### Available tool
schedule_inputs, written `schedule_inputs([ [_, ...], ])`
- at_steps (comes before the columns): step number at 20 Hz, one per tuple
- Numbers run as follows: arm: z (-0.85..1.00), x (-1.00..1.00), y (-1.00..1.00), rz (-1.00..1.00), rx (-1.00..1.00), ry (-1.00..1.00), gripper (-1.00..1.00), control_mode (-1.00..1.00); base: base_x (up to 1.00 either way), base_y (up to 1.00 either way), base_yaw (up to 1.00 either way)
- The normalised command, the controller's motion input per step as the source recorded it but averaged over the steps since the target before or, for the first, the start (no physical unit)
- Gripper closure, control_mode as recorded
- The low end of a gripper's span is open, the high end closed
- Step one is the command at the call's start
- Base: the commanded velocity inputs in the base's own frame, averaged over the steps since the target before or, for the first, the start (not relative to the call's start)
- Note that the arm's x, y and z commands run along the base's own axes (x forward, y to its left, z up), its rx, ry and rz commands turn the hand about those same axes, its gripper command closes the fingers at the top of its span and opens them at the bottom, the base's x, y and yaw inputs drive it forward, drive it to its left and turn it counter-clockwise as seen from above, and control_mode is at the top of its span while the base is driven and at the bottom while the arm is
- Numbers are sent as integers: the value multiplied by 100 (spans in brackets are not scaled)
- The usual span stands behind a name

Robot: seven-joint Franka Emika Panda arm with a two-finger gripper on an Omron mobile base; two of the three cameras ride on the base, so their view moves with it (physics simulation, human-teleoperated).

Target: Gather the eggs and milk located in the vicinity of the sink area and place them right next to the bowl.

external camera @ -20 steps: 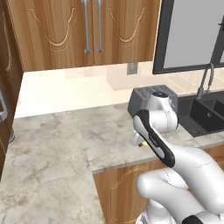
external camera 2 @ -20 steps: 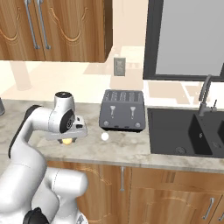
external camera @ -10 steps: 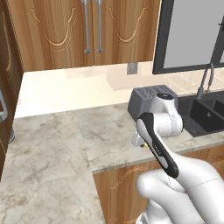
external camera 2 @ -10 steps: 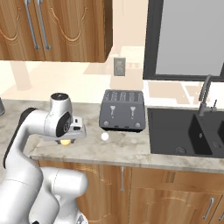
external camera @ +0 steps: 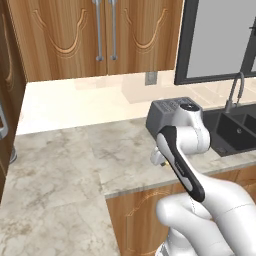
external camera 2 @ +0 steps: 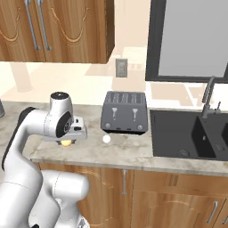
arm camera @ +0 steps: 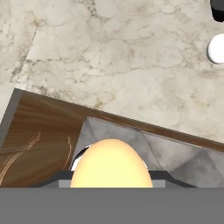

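Note:
My gripper [external camera 2: 67, 139] is shut on a pale-yellowish egg [external camera 2: 66, 143], held just above the marble counter's front edge, left of the toaster. From the hand camera this egg [arm camera: 109, 164] bulges up between the fingers, against the grey tiled floor beyond the counter edge. A second, white egg [external camera 2: 106, 139] lies on the counter in front of the toaster and appears again as the white egg [arm camera: 216, 48] at the top right. The sink [external camera 2: 187, 133] with its thin faucet [external camera 2: 209, 95] is sunk into the counter at the right. The milk and the bowl are out of view.
A dark grey toaster [external camera 2: 124, 112] stands between the gripper and the sink. The marble counter [external camera: 60, 165] stretches away to the left and turns a corner. Wooden wall cabinets [external camera: 100, 35] hang above, and a dark-framed window [external camera 2: 191, 40] is over the sink.
The arm's upper joints have swung slightly. The gripper has barely moved and still holds the yellowish egg. The white egg has stayed put.

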Motion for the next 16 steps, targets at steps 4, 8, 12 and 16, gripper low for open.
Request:
schedule_inputs([
  [4, 0, 0, 0, 0, 0, 0, 100, 100, 0, -28, 0],
  [8, 0, 0, 0, 0, 0, 0, 100, 100, 0, -36, 0],
  [12, 0, 0, 0, 0, 0, 0, 100, 100, 0, -50, 0],
  [16, 0, 0, 0, 0, 0, 0, 100, 100, 0, -55, 0],
])
